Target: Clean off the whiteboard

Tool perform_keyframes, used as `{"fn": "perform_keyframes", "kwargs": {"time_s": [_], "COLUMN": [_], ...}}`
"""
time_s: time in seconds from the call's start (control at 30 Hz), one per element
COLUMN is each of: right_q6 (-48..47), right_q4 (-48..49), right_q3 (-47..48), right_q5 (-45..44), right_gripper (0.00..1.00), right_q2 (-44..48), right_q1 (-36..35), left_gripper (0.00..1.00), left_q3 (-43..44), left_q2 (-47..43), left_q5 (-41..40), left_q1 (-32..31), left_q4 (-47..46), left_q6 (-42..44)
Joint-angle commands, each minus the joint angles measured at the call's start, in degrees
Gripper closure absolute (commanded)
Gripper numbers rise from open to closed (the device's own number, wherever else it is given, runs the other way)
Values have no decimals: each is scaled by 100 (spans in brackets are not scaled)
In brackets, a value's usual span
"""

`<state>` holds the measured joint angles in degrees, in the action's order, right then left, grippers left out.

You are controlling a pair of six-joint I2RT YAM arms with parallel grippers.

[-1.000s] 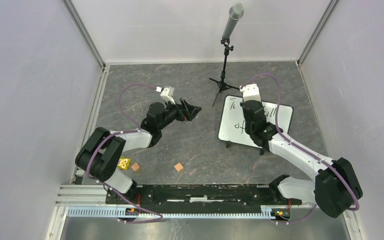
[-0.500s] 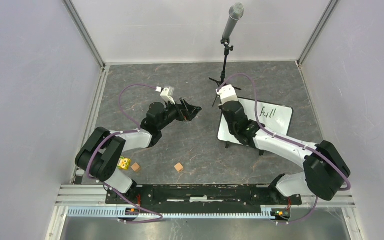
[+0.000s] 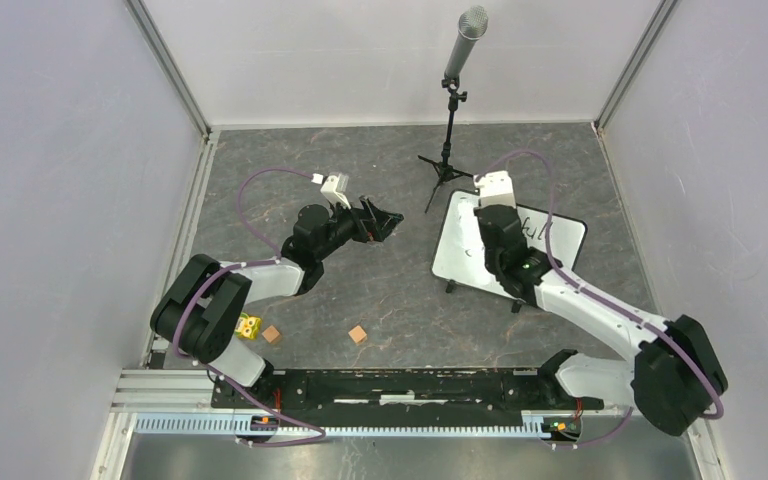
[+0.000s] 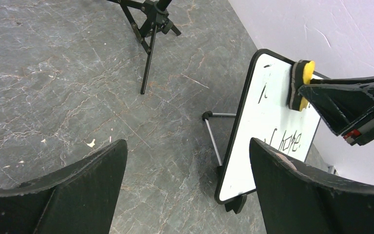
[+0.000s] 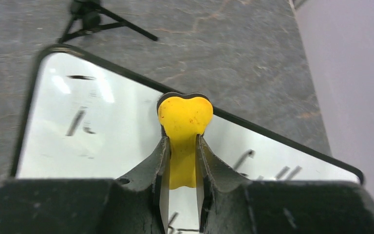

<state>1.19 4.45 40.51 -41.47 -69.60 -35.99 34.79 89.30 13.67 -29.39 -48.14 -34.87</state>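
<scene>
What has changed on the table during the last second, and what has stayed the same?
The right arm swept the yellow eraser to the left edge of the whiteboard, then back to its middle. Its jaws stayed shut on the eraser. Some writing remains. The left arm did not move, jaws open.

Soft, even light from overhead leaves only faint shadows on the grey table [image 3: 380,290], while a pale sheen lies on the whiteboard [image 5: 102,122], whose writing looks blurred close up.

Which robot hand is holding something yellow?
The right hand, shut on the yellow eraser over the white whiteboard; the left hand is open and empty.
</scene>
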Motion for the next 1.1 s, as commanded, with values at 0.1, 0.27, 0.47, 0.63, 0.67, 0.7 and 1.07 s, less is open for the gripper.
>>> {"fn": "perform_keyframes", "kwargs": {"time_s": [0.1, 0.27, 0.47, 0.63, 0.67, 0.7, 1.07], "right_q6": [-71, -245, -255, -242, -238, -241, -258], "right_q4": [-293, -395, -340, -278, -277, -276, -18], "right_q3": [-245, -15, 197, 151, 142, 129, 350], "right_q5": [-790, -701, -211, -134, -107, -94, 115], "right_gripper": [82, 82, 82, 82, 82, 82, 82], "right_q2": [553, 347, 139, 149, 173, 190, -135], "right_q1": [318, 320, 143, 66, 67, 61, -235], "left_gripper": [0, 1, 13, 19, 19, 20, 41], "left_q3": [183, 545, 1737, 1966, 1992, 2010, 2283], "left_q2": [-89, 272, 1618, 2223, 2255, 2278, 2471], "left_q5": [88, 855, 2289, 2238, 2248, 2289, 2031], "left_q1": [-54, -125, -715, -757, -766, -770, -770], "left_q4": [-259, -234, -214, -873, -864, -870, -46], "left_q6": [205, 210, -36, -631, -647, -671, -103]}}
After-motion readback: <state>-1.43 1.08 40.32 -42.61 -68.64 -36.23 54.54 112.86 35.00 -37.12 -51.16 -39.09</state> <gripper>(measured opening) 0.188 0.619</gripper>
